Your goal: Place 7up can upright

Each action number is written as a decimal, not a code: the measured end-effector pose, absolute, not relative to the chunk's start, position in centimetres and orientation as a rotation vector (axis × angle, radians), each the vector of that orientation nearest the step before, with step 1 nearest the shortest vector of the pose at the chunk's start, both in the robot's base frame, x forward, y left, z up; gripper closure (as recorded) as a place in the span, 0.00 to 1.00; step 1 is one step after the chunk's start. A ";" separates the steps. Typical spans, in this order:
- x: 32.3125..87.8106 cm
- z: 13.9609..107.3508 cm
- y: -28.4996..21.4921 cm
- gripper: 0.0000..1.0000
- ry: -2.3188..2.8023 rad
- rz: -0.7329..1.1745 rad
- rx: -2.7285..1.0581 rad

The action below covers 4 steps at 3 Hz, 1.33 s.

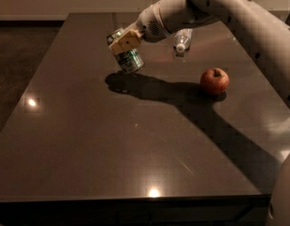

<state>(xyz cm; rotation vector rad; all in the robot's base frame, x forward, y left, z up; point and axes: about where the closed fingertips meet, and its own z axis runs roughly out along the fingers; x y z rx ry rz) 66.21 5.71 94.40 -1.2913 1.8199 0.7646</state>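
Note:
The 7up can (129, 60) has a green and white body and a silver end. It hangs tilted just above the dark table (88, 140), towards the far left of the middle. My gripper (122, 45) is shut on the can's upper part, reaching in from the upper right. The can's shadow lies on the table right below it.
A red apple (214, 80) sits on the table to the right of the can. A clear plastic bottle with a white cap (181, 40) lies at the far side, partly behind my arm. The table's left edge drops to a dark floor.

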 end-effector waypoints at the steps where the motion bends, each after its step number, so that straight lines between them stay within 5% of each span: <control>1: 66.8 93.7 6.5 1.00 1.767 0.814 -1.259; 4: 67.3 93.3 10.0 1.00 1.574 0.871 -1.223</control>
